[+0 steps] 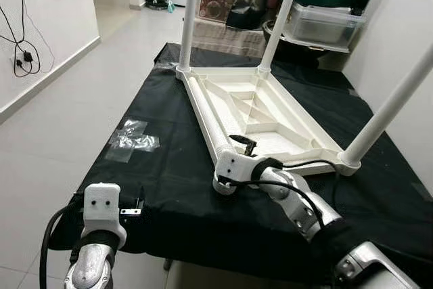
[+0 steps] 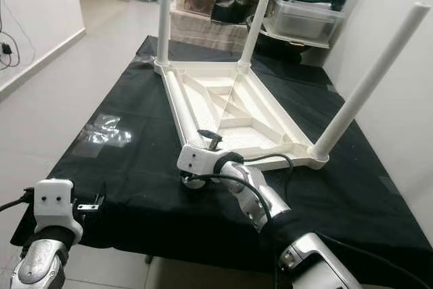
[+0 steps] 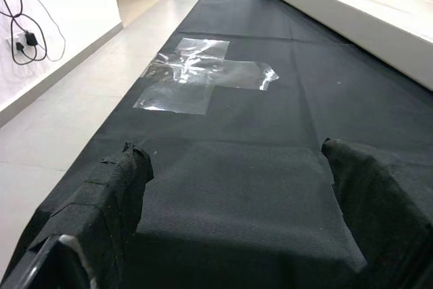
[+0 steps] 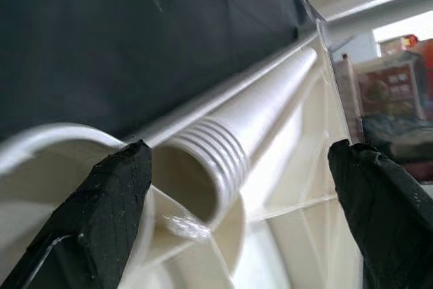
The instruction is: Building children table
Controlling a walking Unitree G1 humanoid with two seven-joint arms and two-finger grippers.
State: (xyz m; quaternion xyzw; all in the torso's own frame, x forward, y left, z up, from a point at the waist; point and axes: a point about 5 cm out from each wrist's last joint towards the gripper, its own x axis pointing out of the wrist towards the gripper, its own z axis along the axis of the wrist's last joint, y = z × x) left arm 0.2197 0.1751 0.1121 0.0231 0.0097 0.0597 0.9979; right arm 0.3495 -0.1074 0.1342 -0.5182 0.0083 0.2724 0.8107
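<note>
Children's table top (image 1: 260, 109), white plastic, lies upside down on a black cloth (image 1: 155, 167) over the work surface; ribbed underside faces up. Three white legs stand screwed into corner sockets: two at the far corners (image 1: 191, 11) (image 1: 281, 15), one at the near right corner (image 1: 389, 109). Fourth leg (image 4: 270, 109) lies loose inside the frame along the left edge, its threaded, ridged end pointing at the empty near-left socket (image 4: 81, 167). Step in hand, as I judge it: fitting the last leg. Right gripper (image 4: 237, 187) sits at that near-left corner, fingers spread wide on either side of the threaded end, not closed on it. Next move likely calls for closing on the leg, lifting it clear of the frame, standing it upright over the socket and turning it in; the threads must meet squarely or it may jam. Left gripper (image 3: 230, 187) hovers low over the near-left edge of the cloth, fingers apart, holding nothing. A cross of clear tape is stuck to the cloth ahead of it. Storage boxes and clutter (image 1: 318, 21) stand beyond the far end.
</note>
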